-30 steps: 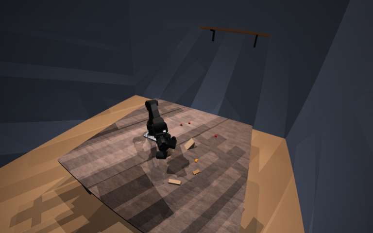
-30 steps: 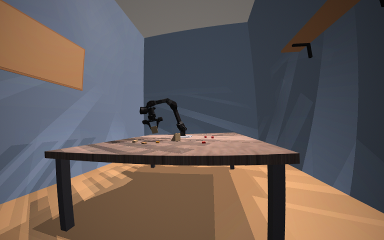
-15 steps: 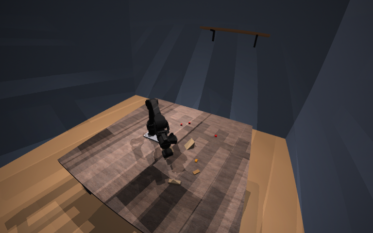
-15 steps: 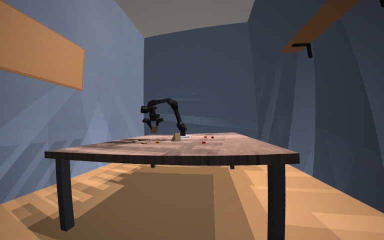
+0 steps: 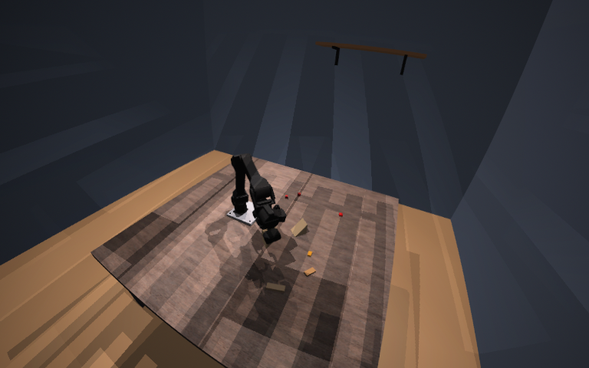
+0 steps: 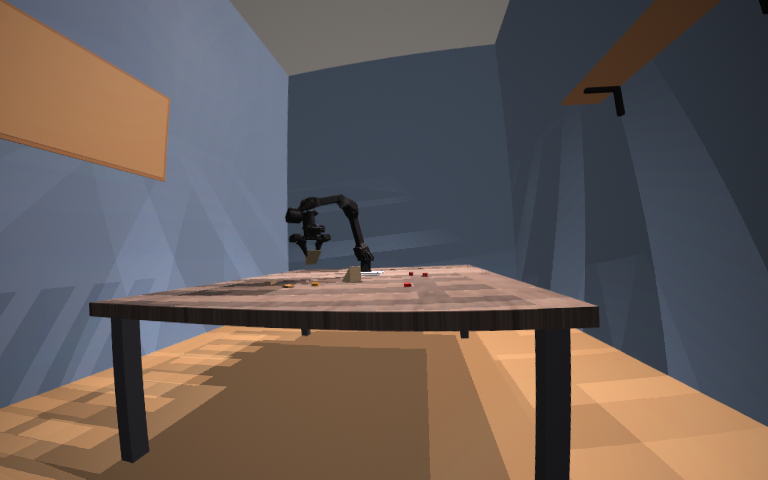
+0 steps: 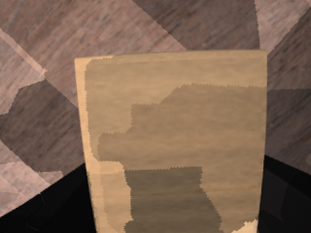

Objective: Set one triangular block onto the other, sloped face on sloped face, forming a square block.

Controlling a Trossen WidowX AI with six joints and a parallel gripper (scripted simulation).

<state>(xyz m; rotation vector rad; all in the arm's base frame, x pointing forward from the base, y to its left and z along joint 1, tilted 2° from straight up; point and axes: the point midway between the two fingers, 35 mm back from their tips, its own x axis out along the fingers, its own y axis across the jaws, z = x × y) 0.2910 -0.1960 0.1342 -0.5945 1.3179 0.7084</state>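
My gripper (image 6: 312, 250) (image 7: 171, 162) is shut on a tan triangular block (image 6: 312, 257) (image 7: 180, 121), held above the table (image 5: 173, 268) (image 6: 339, 302). The block fills the lower middle of the wrist view, with a broad face toward the camera; its lower part is cut off there. In the top view the arm mostly hides it. The other triangular block (image 5: 299, 228) (image 6: 353, 275) rests on the table, apart from the held block, to the right of my gripper in the top and exterior views. Its exact slope direction is hard to tell.
A flat tan piece (image 5: 275, 287) (image 6: 271, 282) and two orange pieces (image 5: 309, 253) (image 5: 309, 271) lie nearer the front in the top view. Three small red cubes (image 5: 286, 196) (image 5: 298, 194) (image 5: 340, 214) lie beyond the resting block. The arm's white base plate (image 5: 234, 215) is behind my gripper.
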